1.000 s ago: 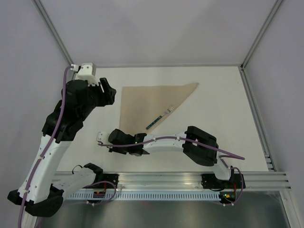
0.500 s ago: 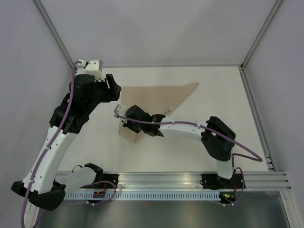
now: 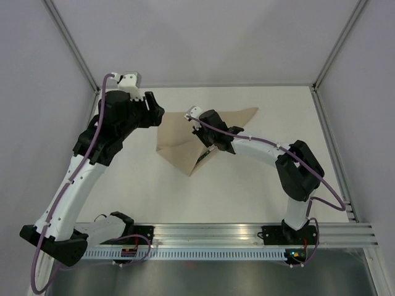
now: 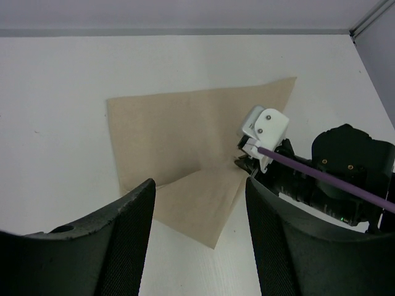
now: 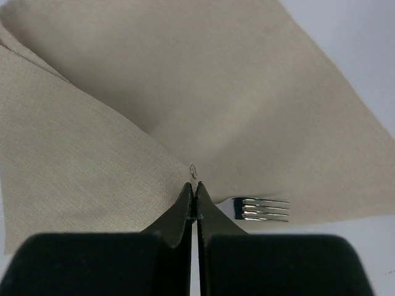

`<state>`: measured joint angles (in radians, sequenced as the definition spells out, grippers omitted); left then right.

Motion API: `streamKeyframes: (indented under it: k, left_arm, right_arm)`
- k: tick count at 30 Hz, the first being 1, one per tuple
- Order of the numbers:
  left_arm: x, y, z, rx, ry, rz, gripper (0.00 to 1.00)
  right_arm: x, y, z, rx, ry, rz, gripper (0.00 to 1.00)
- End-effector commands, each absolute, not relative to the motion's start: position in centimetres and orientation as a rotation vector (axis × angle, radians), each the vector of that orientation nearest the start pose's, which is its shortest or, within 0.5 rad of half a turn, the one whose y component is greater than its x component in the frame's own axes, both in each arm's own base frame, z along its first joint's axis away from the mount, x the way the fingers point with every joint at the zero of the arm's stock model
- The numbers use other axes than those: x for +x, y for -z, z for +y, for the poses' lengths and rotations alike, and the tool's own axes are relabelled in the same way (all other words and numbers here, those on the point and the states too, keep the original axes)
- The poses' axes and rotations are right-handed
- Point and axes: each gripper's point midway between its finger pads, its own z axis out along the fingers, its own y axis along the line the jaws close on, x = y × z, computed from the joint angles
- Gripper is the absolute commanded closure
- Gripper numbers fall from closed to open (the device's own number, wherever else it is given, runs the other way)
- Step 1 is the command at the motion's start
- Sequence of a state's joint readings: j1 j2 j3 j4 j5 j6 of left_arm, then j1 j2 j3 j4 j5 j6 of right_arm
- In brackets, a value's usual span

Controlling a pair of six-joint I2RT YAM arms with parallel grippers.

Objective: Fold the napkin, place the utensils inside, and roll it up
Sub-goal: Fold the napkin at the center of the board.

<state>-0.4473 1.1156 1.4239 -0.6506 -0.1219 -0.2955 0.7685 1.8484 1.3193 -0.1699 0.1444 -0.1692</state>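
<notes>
A flat white matte tabletop (image 3: 247, 191) is seen spread beneath the left gripper (image 3: 153, 113) and the right gripper (image 5: 193, 188). Pale grey wall panels (image 3: 203, 37) are set beyond both grippers, joined by slim silver metal corner posts (image 3: 337, 44). A ribbed aluminium rail (image 3: 216, 231) is laid well behind them, along the near edge.

The napkin (image 3: 176, 143) is plain tan-beige, unpatterned, on a white tabletop (image 3: 247, 191). The fork (image 5: 262, 209) shows silvery tines. The left arm (image 3: 68, 197) and right arm (image 3: 256, 151) are white with black sections and carry purple cables (image 4: 308, 171).
</notes>
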Motion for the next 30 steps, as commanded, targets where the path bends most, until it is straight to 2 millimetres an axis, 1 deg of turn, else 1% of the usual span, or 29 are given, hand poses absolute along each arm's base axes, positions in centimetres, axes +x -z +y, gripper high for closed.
streamKeyframes:
  k: [1, 2, 6, 12, 14, 15, 16, 24, 29, 30]
  left_arm:
    - [31.5, -37.9, -15.0, 0.047, 0.465, 1.874, 0.35]
    - [31.6, -37.8, -15.1, 0.049, 0.467, 1.876, 0.35]
    - [31.9, -37.5, -15.4, 0.053, 0.474, 1.883, 0.35]
    - [32.3, -36.9, -15.8, 0.057, 0.476, 1.899, 0.35]
    - [32.4, -36.8, -15.9, 0.058, 0.478, 1.899, 0.36]
    - [32.5, -36.7, -15.9, 0.059, 0.479, 1.901, 0.36]
    - [32.6, -36.7, -16.0, 0.059, 0.478, 1.903, 0.35]
    - [33.1, -36.0, -16.5, 0.067, 0.487, 1.915, 0.36]
    - [33.3, -35.3, -16.7, 0.07, 0.488, 1.929, 0.36]
    - [33.3, -35.4, -16.7, 0.069, 0.49, 1.923, 0.36]
  right_arm:
    - [39.4, -12.2, 30.3, -0.889, -0.144, 2.04, 0.99]
    - [40.1, -12.3, 29.5, -0.865, -0.139, 2.045, 1.0]
    - [41.4, -11.7, 27.9, -0.824, -0.129, 2.072, 0.99]
    - [42.7, -10.8, 26.0, -0.785, -0.107, 2.096, 0.99]
    - [42.9, -10.5, 25.7, -0.78, -0.106, 2.103, 0.99]
    - [43.0, -10.0, 25.4, -0.781, -0.099, 2.114, 0.99]
    - [43.1, -10.1, 25.3, -0.774, -0.101, 2.11, 0.99]
    - [43.8, -8.6, 23.9, -0.757, -0.081, 2.142, 0.99]
    - [43.7, -7.7, 23.3, -0.754, -0.082, 2.162, 1.0]
    - [43.5, -7.3, 23.3, -0.757, -0.082, 2.168, 1.0]
